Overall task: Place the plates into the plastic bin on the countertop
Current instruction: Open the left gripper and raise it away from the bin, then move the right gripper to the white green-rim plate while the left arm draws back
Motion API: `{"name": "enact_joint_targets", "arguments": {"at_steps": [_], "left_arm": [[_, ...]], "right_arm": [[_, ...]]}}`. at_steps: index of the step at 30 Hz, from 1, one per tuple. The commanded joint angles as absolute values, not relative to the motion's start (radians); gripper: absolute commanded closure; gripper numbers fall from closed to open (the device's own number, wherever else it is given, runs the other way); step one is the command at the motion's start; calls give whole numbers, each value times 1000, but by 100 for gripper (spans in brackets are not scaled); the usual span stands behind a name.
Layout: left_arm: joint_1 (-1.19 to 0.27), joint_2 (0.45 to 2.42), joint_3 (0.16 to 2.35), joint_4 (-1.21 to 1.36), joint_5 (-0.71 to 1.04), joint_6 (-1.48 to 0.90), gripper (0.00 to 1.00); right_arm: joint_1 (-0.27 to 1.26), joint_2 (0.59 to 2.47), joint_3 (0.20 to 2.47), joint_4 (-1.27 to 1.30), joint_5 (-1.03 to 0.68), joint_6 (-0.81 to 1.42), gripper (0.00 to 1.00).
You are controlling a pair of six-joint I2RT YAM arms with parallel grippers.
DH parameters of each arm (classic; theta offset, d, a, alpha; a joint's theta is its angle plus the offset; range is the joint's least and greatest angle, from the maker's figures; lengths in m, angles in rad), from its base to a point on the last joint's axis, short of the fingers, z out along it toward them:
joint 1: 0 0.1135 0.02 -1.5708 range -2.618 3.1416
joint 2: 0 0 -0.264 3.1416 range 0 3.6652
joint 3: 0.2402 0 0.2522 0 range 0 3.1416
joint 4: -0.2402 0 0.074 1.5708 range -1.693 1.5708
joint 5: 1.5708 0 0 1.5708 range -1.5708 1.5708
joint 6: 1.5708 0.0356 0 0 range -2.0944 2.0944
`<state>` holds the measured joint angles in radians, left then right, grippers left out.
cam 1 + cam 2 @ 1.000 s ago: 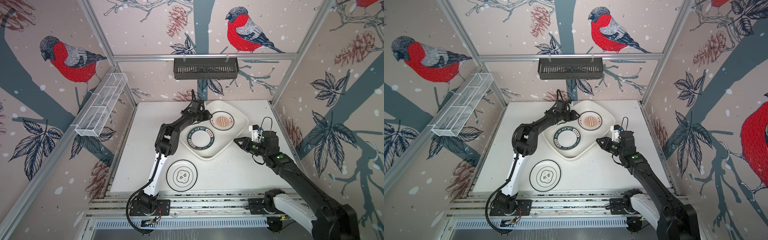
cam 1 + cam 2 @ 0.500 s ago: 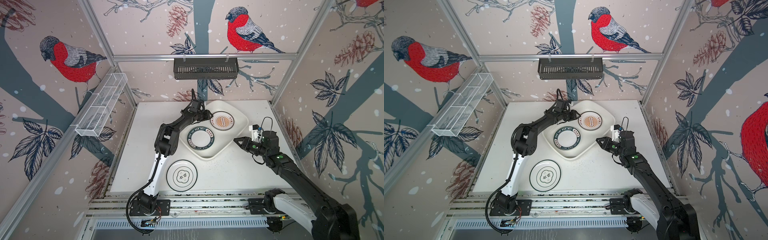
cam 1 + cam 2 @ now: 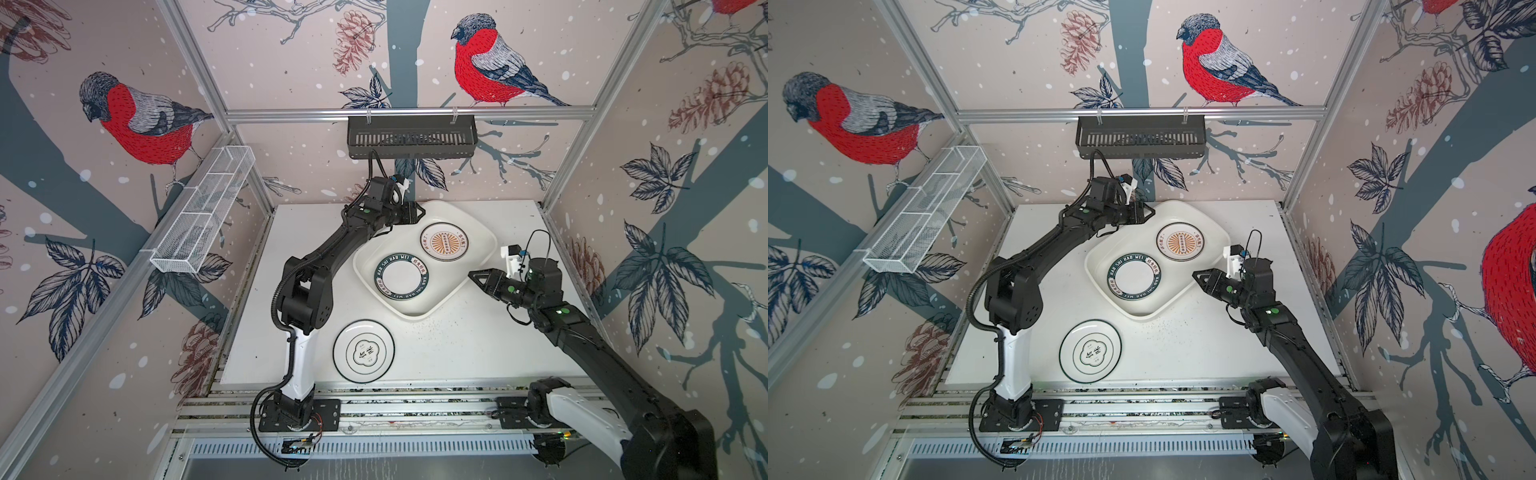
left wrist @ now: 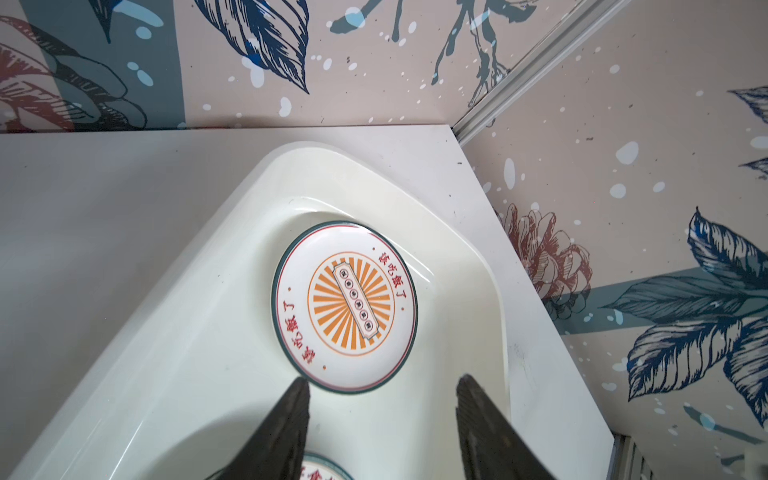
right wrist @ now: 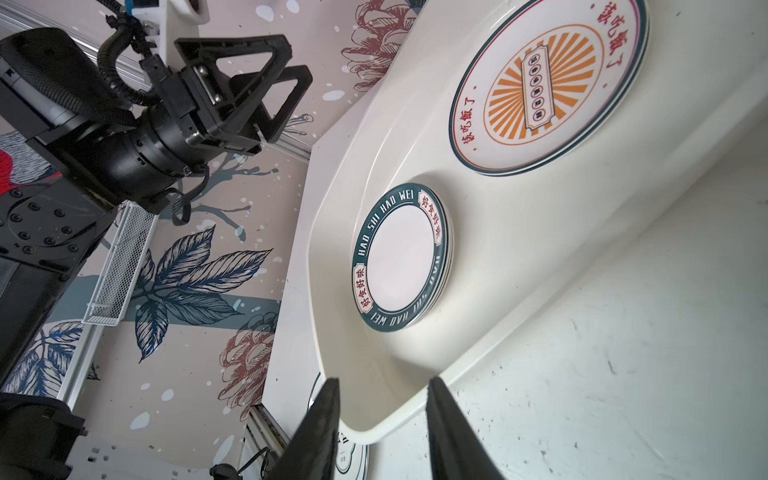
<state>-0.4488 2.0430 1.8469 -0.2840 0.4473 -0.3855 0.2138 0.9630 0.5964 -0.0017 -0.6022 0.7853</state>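
Left gripper [image 3: 417, 213] and right gripper [image 3: 474, 274] both just opened their jaws partway at the plastic bin [image 3: 415, 316] rim and now hold nothing. The emblem plate [image 3: 363, 351] is still on the countertop [image 3: 457, 353], likely the next pick.

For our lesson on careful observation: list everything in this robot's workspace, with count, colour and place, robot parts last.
countertop: one, white, speckled, under everything.
bin: one, white, on the countertop's far half.
sunburst plates: stack, number unclear, white and orange, in the bin.
green-rimmed plates: stack, number unclear, white, in the bin.
black-rimmed plate: one, white, on the countertop before the bin.
basket: one, black, on the back wall.
wire rack: one, white, on the left wall.
left gripper: one, black, open, above the bin's far corner.
right gripper: one, black, open, beside the bin's right rim.
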Motion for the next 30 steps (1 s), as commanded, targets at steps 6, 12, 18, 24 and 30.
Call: {"name": "enact_joint_targets", "arguments": {"at_steps": [6,12,18,24,30], "left_arm": [[-415,1706,1558,-526,505,-95,43],[-175,1472,1291,-732,608,123,43],[54,1371,1146,-976,690,529,43],[187,1316,1057,-869,671,412,43],[203,1303,1046,-917,705,463,43]], "right_arm": [[302,928,613,-76,-615,786,60],[495,864,601,-160,-515,853,60],[760,815,535,-175,-340,986,57],[1040,842,445,-40,-135,1163,58],[1308,977,429,103,119,1287,56]]}}
